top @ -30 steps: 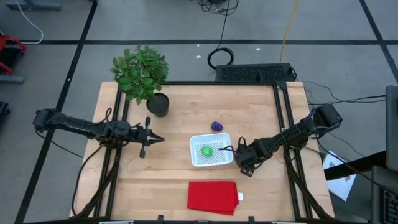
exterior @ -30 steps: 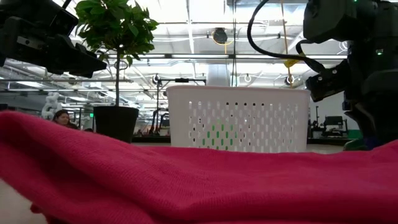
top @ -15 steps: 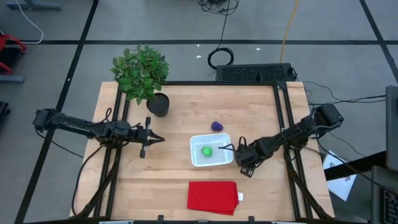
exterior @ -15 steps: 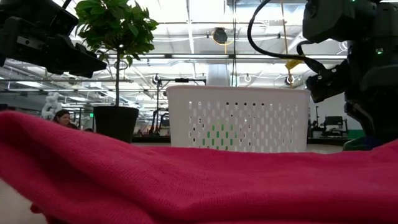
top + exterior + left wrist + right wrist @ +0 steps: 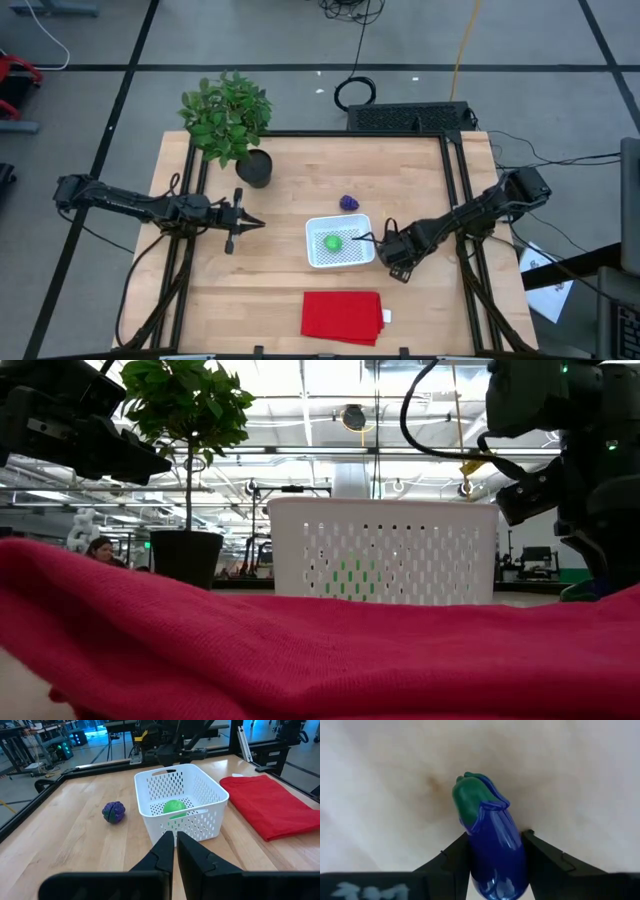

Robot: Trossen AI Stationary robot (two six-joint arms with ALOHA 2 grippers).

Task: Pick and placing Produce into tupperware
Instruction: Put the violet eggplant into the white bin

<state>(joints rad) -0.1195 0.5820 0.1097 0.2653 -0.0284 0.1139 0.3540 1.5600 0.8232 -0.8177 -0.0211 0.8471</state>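
The white perforated tupperware (image 5: 318,256) stands mid-table with the round green produce (image 5: 332,241) lying in it; both also show in the left wrist view, the tupperware (image 5: 150,815) and the green piece (image 5: 174,807). The rounded purple produce (image 5: 348,203) rests on the table beyond the tupperware's far side and shows in the left wrist view too (image 5: 114,812). My right gripper (image 5: 398,262) is just right of the tupperware, shut on the elongated dark purple produce (image 5: 495,845), which has a green cap. My left gripper (image 5: 258,223) is shut and empty, left of the tupperware. My right gripper pinches the elongated produce by the two sides of its dark body (image 5: 512,857) between its two fingers (image 5: 451,860). The fingers point down at the table and stand across the piece. Its green cap end (image 5: 470,795) sticks out sideways from between the fingers.
A potted plant (image 5: 232,125) stands at the far left of the table. A folded red cloth (image 5: 342,315) lies by the near edge and fills the low view's foreground (image 5: 300,650). A person (image 5: 98,548) shows far off in the room.
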